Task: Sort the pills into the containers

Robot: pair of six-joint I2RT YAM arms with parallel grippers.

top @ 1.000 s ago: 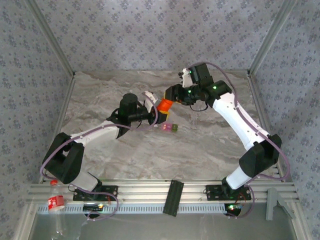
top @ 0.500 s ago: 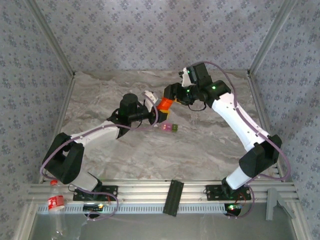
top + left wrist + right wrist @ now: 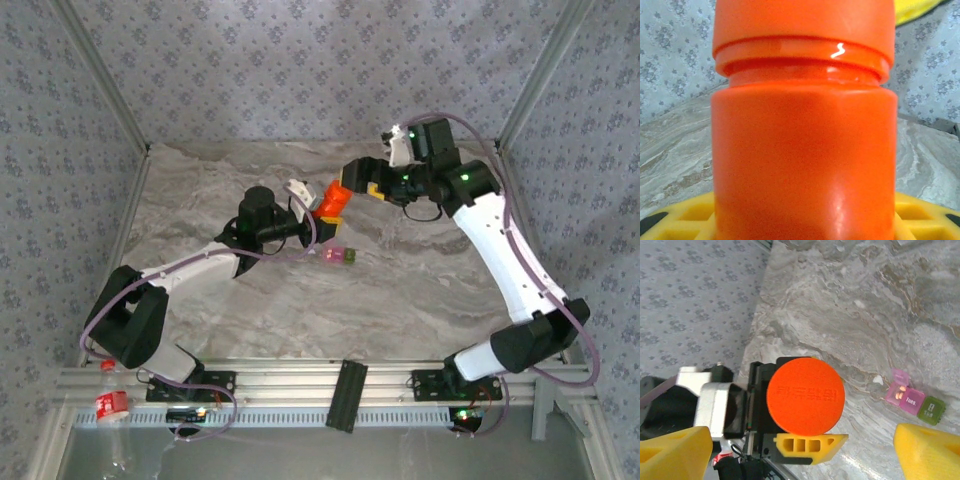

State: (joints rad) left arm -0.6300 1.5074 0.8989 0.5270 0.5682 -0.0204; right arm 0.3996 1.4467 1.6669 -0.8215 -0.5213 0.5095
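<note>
1. Change since the earlier frame: the right gripper (image 3: pixel 355 183) has drawn back from the orange cylindrical plastic bottle (image 3: pixel 331 200) toward the far right, and its jaws have spread.
2. The containers (image 3: pixel 340 256), a joined pair of small plastic boxes, one pink and one olive-green, lie on the grey marble-patterned tabletop (image 3: pixel 300 310) near its centre. From the right wrist view, a pink flap (image 3: pixel 900 376) stands raised on the containers (image 3: pixel 915 402); the olive-green box is closed.
3. The bottle (image 3: pixel 805 150) is held clear of the tabletop, just beyond the containers, with its orange cap (image 3: pixel 805 396) on.
4. The left gripper (image 3: pixel 318 215) is clamped on the bottle's body, with yellow fingers (image 3: pixel 680 222) either side of it.
5. The right gripper's yellow fingers (image 3: pixel 927 450) stand wide apart and hold nothing. They face the cap without touching it.
</note>
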